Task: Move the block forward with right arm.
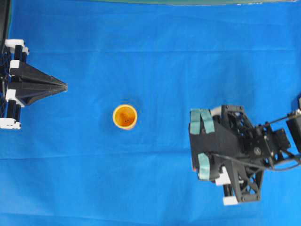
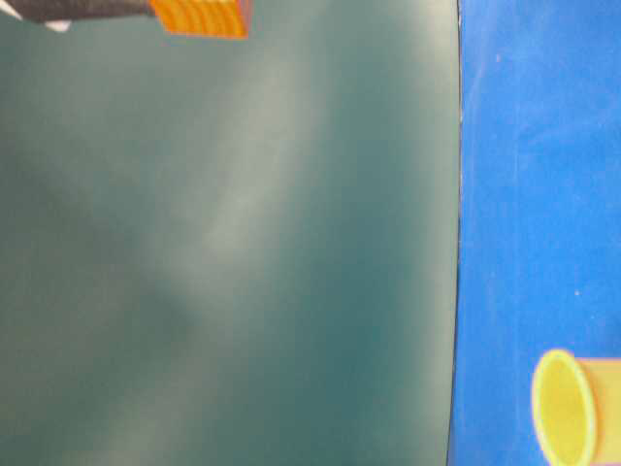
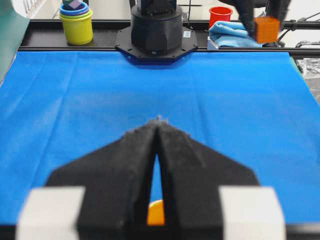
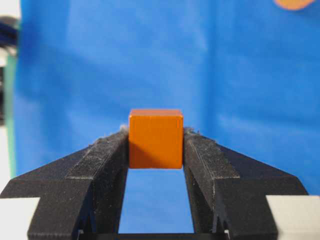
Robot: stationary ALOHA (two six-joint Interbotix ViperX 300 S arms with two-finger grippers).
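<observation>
Your right gripper [image 4: 156, 145] is squeezing the block [image 4: 155, 138] between its two black fingers [image 4: 102, 160]. The block is up in the air over the blue cloth [image 1: 150, 56], held at the fingertips.

Your left gripper [image 3: 158, 131] has its fingers pressed together with nothing between them.

The orange-yellow cup [image 1: 125, 116] stands in the middle of the cloth, well apart from both grippers. I cannot tell what the dark specks inside it are.

Past the cloth you can see a yellow cup [image 3: 76, 25] with smaller cups stacked in it, and a red cup [image 3: 220, 14] beside a blue rag [image 3: 231, 35]. No writing can be read anywhere.
</observation>
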